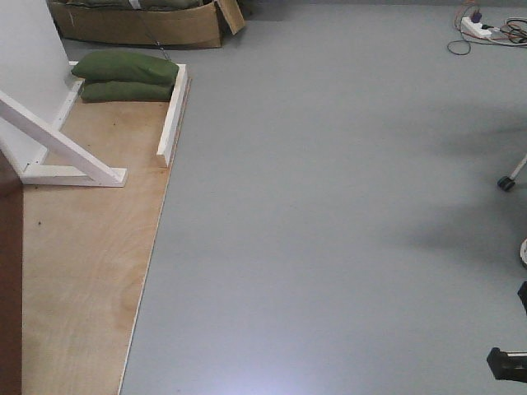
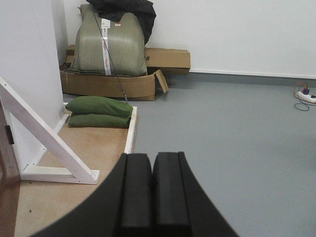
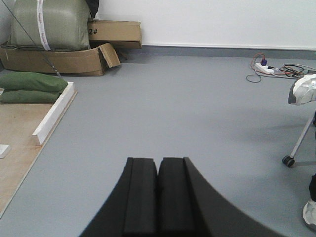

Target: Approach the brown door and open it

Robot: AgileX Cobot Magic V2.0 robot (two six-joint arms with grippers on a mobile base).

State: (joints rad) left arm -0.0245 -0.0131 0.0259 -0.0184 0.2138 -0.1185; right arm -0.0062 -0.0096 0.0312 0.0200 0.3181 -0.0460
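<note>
Only a sliver of the brown door (image 1: 8, 288) shows, as a dark reddish-brown strip at the far left edge of the front view. It appears again as a brown edge (image 2: 2, 170) at the left margin of the left wrist view; its handle and lock are out of view. My left gripper (image 2: 152, 157) is shut with its black pads pressed together and nothing between them, pointing over the plywood's edge. My right gripper (image 3: 158, 160) is shut and empty too, held above bare grey floor.
A white frame beam (image 1: 62, 148) braces a white wall panel on the plywood floor sheet (image 1: 90, 271). Two green sandbags (image 1: 125, 76) lie behind it, beside a cardboard box (image 2: 113, 85). A power strip (image 1: 478, 26) lies at the back right, and a wheeled stand leg (image 3: 296, 145) stands to the right.
</note>
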